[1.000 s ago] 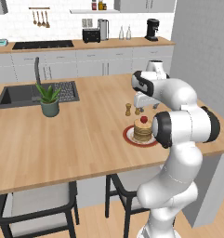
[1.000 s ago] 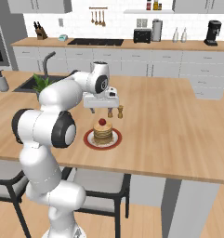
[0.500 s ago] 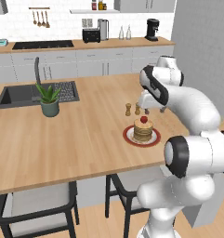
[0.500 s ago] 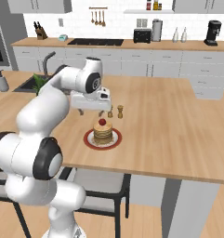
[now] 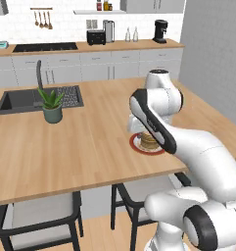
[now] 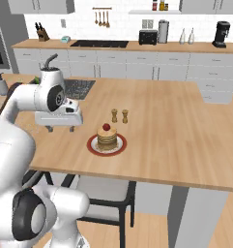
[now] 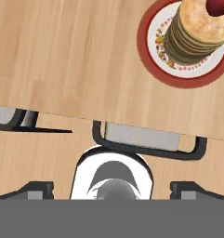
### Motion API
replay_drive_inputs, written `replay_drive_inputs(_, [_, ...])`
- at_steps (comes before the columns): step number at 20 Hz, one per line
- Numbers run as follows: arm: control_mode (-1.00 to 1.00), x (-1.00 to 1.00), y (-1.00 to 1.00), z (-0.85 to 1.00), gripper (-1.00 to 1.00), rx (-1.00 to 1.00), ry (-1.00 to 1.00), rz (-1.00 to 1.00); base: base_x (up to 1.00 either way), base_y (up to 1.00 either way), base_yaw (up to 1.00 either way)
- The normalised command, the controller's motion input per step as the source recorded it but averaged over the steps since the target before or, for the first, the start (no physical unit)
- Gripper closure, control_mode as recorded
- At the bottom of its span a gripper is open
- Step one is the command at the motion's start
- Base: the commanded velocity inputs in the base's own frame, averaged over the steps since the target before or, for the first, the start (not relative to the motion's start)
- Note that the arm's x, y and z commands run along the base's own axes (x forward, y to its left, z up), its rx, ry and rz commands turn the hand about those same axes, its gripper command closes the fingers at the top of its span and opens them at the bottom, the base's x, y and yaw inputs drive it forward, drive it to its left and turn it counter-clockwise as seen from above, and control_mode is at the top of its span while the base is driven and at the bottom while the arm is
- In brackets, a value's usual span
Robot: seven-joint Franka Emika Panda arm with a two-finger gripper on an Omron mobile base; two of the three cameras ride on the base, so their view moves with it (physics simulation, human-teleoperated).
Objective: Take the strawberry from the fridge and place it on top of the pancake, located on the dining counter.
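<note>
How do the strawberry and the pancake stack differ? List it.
The strawberry is tiny, bright red and roundish; the pancake stack is far wider, tan-brown, flat and layered. The strawberry sits on top of the stack; the stack rests on the red-rimmed plate. Both are on the dining counter.

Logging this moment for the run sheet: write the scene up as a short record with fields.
strawberry: resting on top of the pancake
pancake: stacked on a red-rimmed plate
dining counter: holds the plate, two shakers behind it
gripper: open, empty, in the air off the counter's near edge, apart from the plate
sink: at the counter's far end, potted plant beside it
task state: strawberry appears placed
</note>
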Motion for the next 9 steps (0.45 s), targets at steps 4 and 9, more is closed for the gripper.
replay_drive_inputs(4, [-1.0,-1.0,1.0,-0.05,-1.0,-0.17,-0.01,0.0,0.0,0.0,0.0])
replay_drive_inputs(9, [-1.0,-0.3,0.86,-0.49,-1.0,-0.12,0.22,0.0,0.0,0.0,0.0])
